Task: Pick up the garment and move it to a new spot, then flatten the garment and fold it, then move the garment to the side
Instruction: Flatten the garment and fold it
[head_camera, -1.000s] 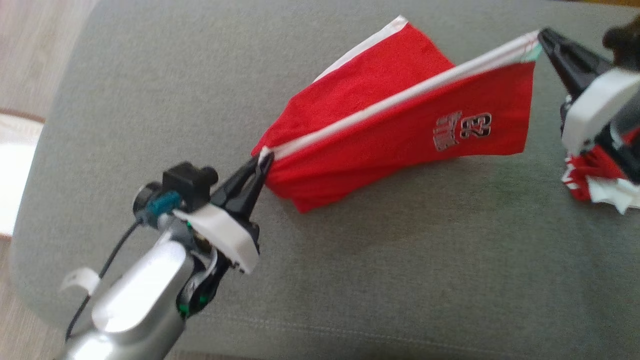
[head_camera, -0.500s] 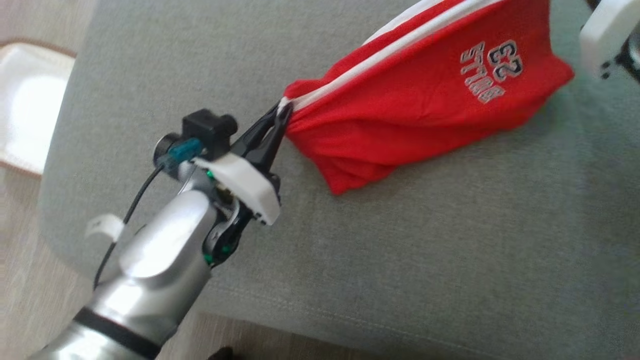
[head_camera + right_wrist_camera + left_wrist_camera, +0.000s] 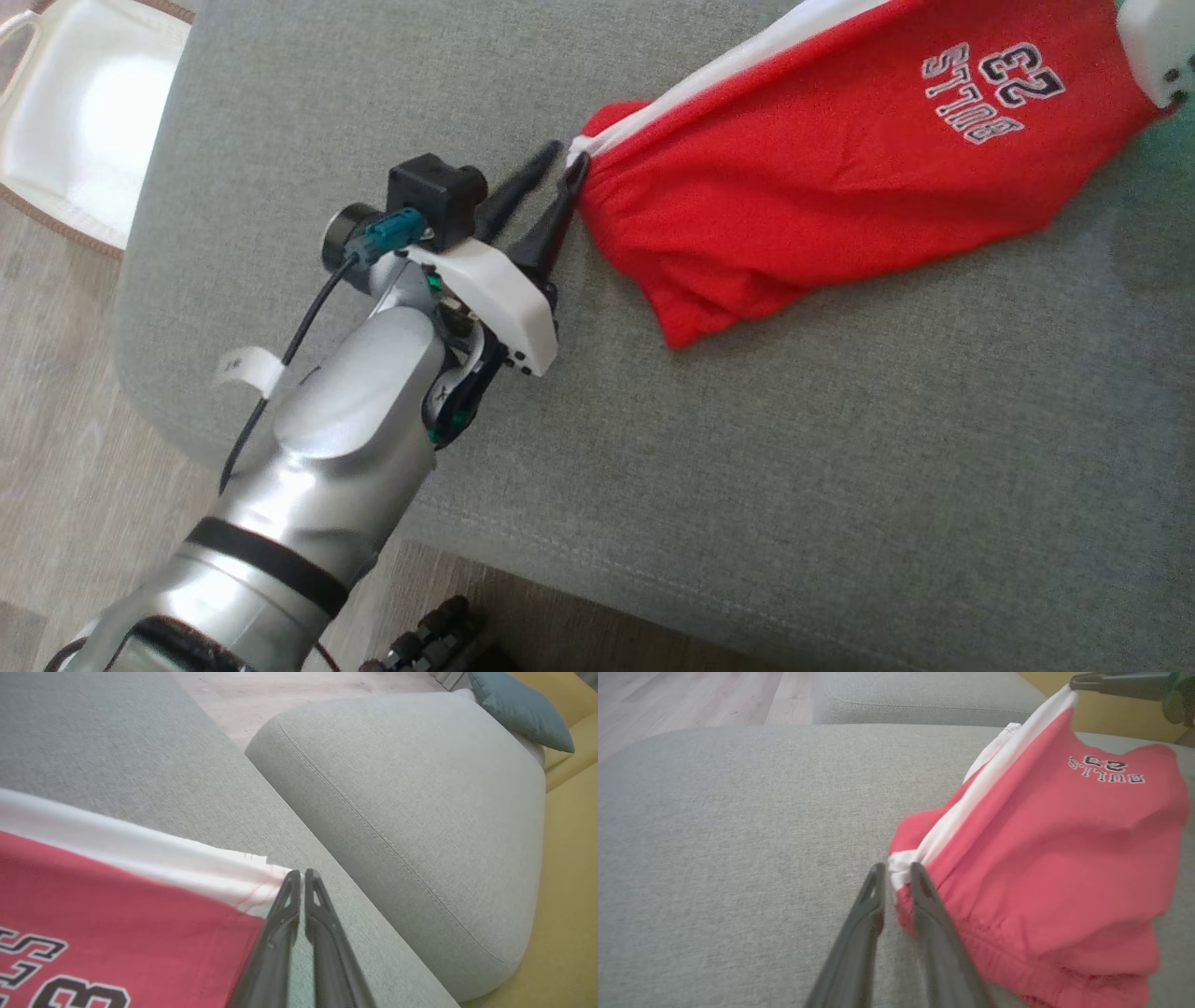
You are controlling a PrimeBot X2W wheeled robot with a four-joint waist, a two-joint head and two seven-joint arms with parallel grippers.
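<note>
Red fabric shorts with a white side stripe [image 3: 840, 177] are running off the head view's top edge; their lower folds are blurring in the left wrist view, and whether the right gripper [image 3: 299, 873] is pinching their hem is proving unreadable.

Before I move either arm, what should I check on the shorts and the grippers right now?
1. Jaws of the left gripper parted: ok.
2. Corner of the shorts free of that gripper's fingertips: cannot tell, the white corner sits right between them.
3. Hold of the right gripper on the far corner: cannot tell, jaws almost together with the corner at their tips.
4. Fabric flat on the cushion: not ok, bunched, with the far corner raised.
</note>
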